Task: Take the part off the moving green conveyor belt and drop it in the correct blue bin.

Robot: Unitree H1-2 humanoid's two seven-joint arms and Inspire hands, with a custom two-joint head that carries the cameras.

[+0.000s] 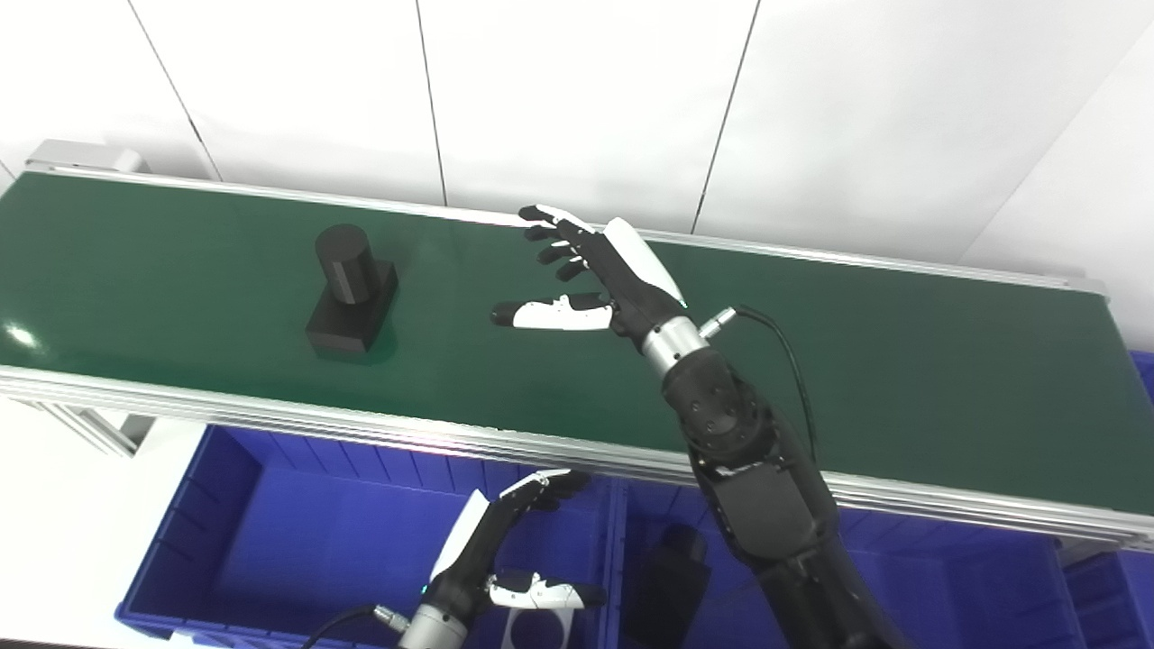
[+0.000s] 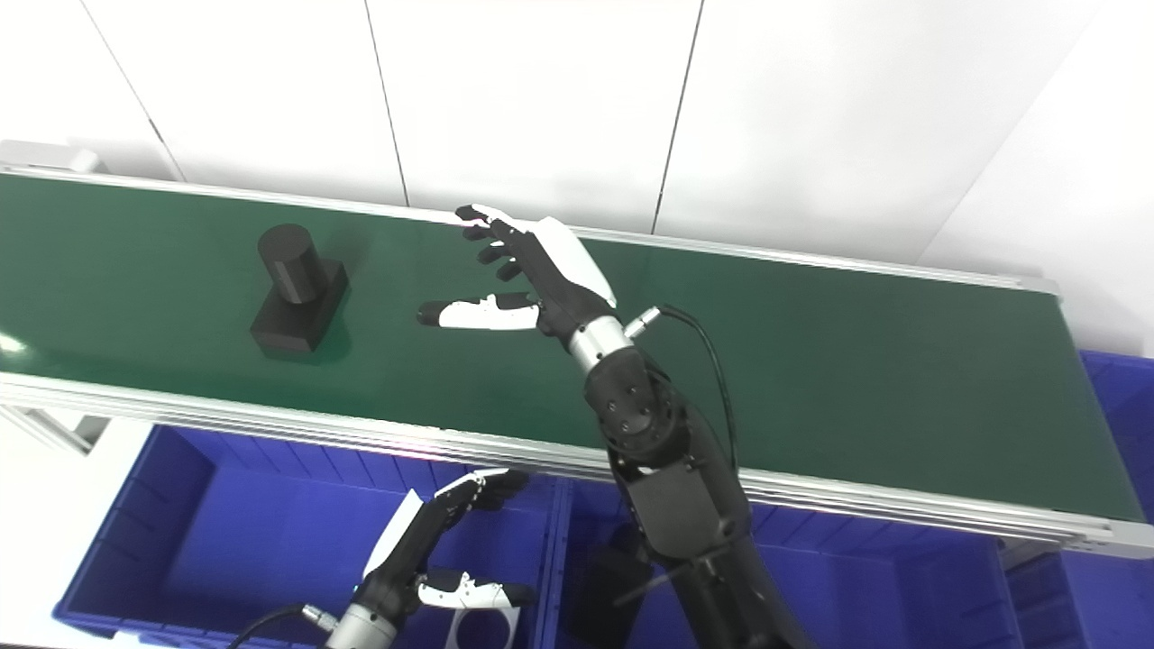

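A black part point(image 1: 352, 288), a cylinder standing on a square base, rests on the green conveyor belt point(image 1: 902, 379) at its left side. My right hand point(image 1: 590, 275) hovers over the belt's middle, open, fingers spread and pointing left toward the part, a hand's width to its right. My left hand point(image 1: 505, 554) is open too, held low over the left blue bin point(image 1: 270, 541) in front of the belt. The same part point(image 2: 297, 288) and right hand point(image 2: 527, 275) show in the right eye view.
A second blue bin point(image 1: 956, 586) sits right of the first, with a dark part point(image 1: 672, 568) inside, partly hidden by my right arm. A white-framed item point(image 1: 532, 626) lies in the left bin. White wall panels stand behind the belt.
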